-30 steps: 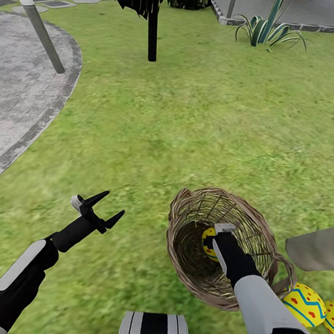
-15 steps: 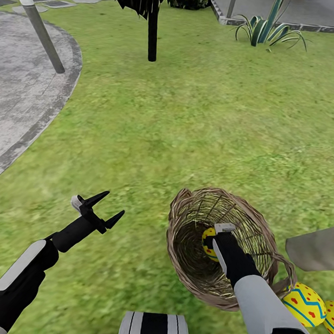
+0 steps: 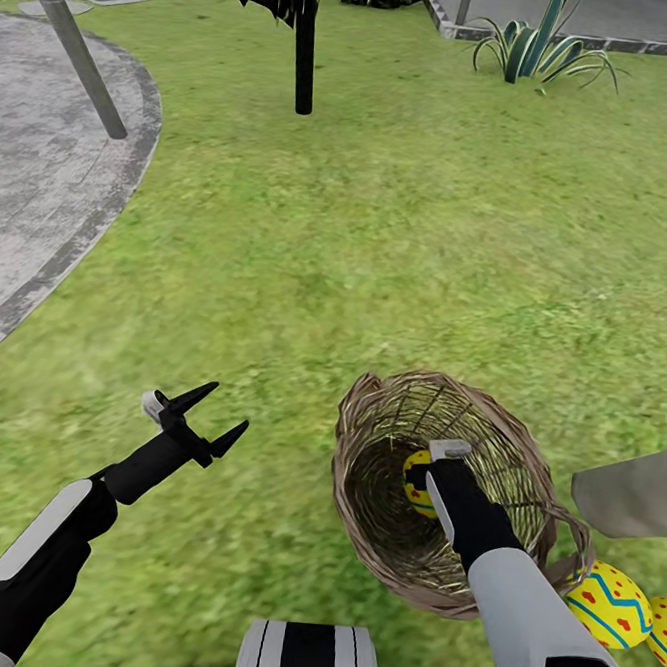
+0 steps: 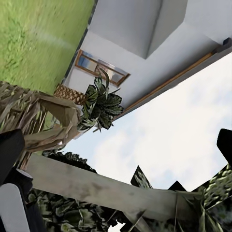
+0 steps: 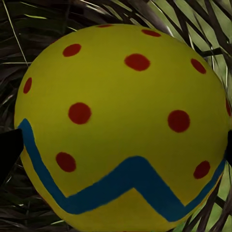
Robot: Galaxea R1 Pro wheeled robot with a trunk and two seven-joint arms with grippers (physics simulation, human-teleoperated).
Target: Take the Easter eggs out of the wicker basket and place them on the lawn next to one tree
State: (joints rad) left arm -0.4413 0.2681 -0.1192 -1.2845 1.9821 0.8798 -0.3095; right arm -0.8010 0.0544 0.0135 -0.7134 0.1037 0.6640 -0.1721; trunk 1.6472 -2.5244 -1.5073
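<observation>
The right claw [image 3: 425, 473] reaches inside the wicker basket [image 3: 362, 476], its fingers closed around an Easter egg [image 5: 123, 125]. The left claw [image 3: 210, 412] hovers wide, well apart over the lawn [image 3: 382, 227].

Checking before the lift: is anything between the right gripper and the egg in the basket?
Nothing visible. The right gripper is inside the basket, right at the egg, whose sides meet the dark fingertips.

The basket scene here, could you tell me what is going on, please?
The right gripper is down inside the basket, its fingers on either side of the last egg in it. Two eggs already lie on the lawn beside the basket. The left gripper hovers open over the grass.
</observation>
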